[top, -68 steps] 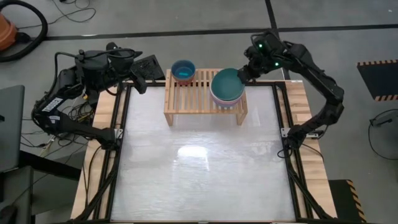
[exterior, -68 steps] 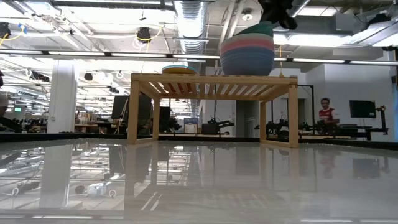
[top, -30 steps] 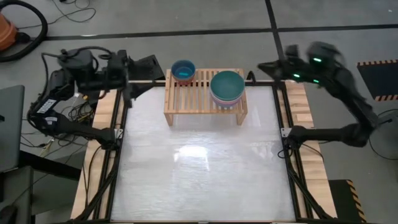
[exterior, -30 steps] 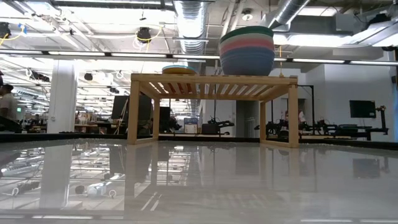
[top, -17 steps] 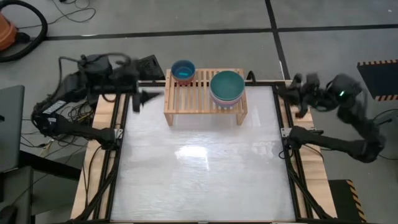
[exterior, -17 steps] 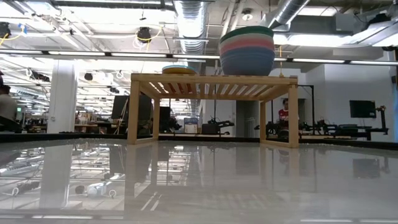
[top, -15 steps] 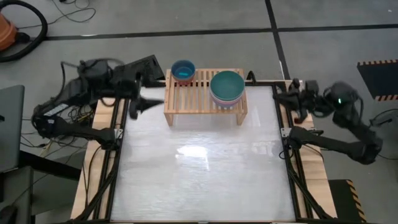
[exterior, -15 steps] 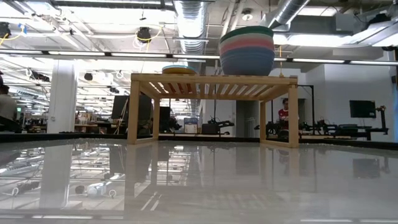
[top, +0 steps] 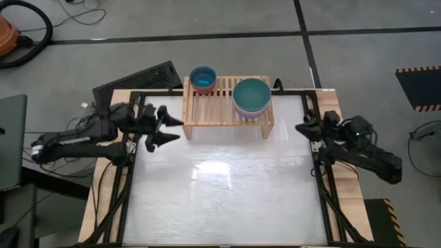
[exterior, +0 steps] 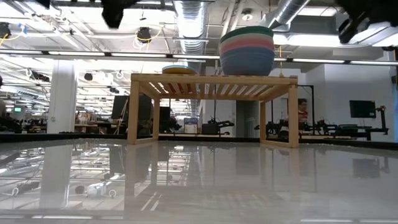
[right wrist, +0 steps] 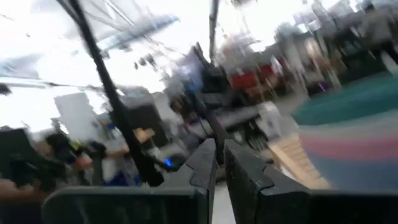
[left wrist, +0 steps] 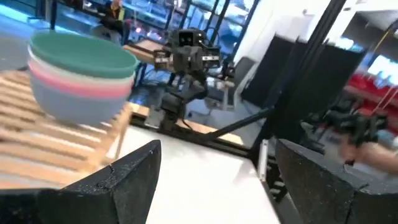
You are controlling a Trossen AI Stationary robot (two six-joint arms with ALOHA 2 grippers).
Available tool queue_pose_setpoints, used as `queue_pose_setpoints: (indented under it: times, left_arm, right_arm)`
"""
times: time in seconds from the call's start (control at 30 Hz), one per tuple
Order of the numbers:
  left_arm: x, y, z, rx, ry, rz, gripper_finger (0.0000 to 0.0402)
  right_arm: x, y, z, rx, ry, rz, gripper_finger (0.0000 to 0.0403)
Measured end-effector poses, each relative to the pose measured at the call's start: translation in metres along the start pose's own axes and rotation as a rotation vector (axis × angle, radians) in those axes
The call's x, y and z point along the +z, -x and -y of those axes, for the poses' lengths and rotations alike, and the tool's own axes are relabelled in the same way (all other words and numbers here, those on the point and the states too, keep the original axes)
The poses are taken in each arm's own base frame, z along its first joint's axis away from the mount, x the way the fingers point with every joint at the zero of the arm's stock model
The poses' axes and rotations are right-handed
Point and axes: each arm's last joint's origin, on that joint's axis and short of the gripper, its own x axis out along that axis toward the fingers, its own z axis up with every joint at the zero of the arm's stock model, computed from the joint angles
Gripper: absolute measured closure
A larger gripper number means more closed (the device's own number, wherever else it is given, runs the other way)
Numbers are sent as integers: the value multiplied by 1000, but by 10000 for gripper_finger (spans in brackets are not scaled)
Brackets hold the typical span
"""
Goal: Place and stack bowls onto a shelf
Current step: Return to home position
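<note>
Pale glossy worktop point(top: 220, 186) carries the light-wood shelf point(top: 213, 110) at its far edge. On the shelf's right end sits the large stack of bowls point(top: 251, 96), dark teal on top and slate blue at the bottom; the small stack point(top: 203, 78) sits at its left rear corner, cyan uppermost. Left pincer point(top: 178, 129) hovers just left of the shelf, fingers wide apart; right pincer point(top: 302, 129) hangs over the worktop's right rail, fingers together.

Right gripper point(right wrist: 219, 147) with fingers nearly together; past it, stacked bowls point(right wrist: 356, 134), teal uppermost, on shelf point(right wrist: 293, 153).
</note>
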Motion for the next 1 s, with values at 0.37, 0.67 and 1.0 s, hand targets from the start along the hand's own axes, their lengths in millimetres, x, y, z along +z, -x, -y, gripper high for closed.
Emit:
queue_pose_setpoints:
  times: [0.37,0.67,1.0]
  left_arm:
    - [-85,43,-15,-104,132,105,102]
    - [-139,59,-31,-46,163,157,102]
    - [-143,63,-34,84,62,174,102]
  right_arm:
    - [-68,-9,25,173,-35,42,340]
    - [-81,-11,22,128,4,-44,340]
    - [-95,-10,27,42,-24,-171,340]
